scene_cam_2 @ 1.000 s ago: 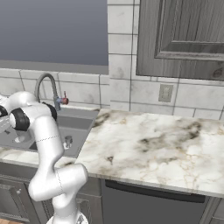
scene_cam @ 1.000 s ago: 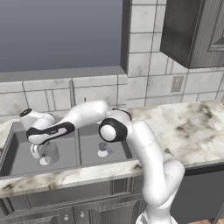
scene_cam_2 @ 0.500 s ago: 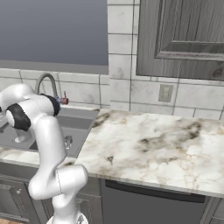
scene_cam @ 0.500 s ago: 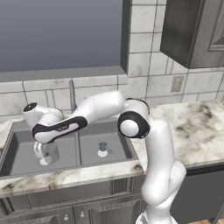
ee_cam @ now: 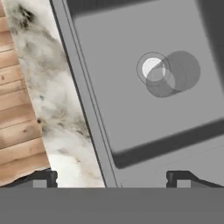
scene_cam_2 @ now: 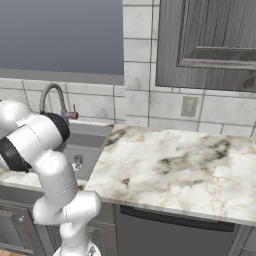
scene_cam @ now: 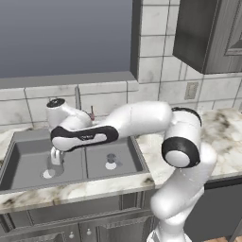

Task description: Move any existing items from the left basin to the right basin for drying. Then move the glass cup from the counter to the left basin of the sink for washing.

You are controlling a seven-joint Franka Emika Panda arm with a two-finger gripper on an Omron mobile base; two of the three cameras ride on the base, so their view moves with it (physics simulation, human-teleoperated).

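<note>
Hand view: the glass cup [ee_cam: 173, 74] stands upright in the left basin [ee_cam: 127, 113], long axis vertical, overlapping the round drain [ee_cam: 151, 68]. The fingers [ee_cam: 111, 178] are released, spread wide above the basin and holding nothing.

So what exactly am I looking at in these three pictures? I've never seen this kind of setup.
It is a rendered kitchen with one white robot arm on a base that can drive. Two pictures come from cameras on that base, behind the arm to its left and to its right. The third comes from a camera on the hand, looking down along the jaws.

The arm reaches over a grey double sink set in a marble-look counter, with a faucet behind it. In the hand view the jaws stand wide open with nothing between them. Below them the pale translucent glass cup sits in the left basin, partly over its round drain. A small dark grey piece sits in the right basin. Nothing is held.
</note>
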